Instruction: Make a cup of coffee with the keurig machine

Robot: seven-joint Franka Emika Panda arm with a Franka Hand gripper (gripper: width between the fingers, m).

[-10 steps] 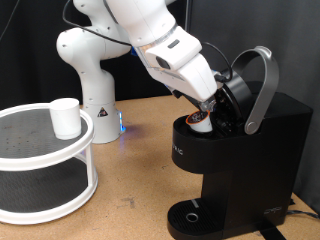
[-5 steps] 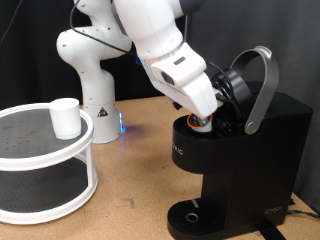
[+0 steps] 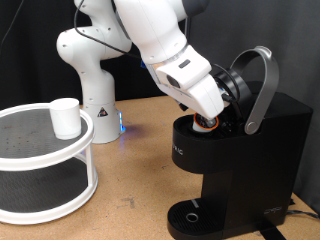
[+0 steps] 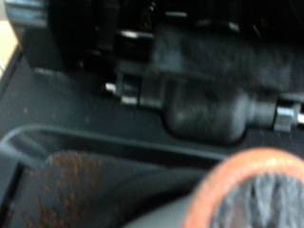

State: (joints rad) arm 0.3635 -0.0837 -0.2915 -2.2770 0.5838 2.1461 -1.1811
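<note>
Gripper: gripper [image 3: 210, 120] low inside the open brew head of the machine [image 3: 240, 165]; whether its fingers are spread or closed cannot be told.
Pod: small pod [image 3: 207, 124] with brown top just under the fingertips, in the holder; blurred orange-rimmed round shape [image 4: 258, 190] in the wrist view.
Lid: silver handle [image 3: 262, 85] raised.
Cup: cup [image 3: 66, 117] on the white stand's [image 3: 45, 152] top tier, well apart, at the exterior view's left.
</note>
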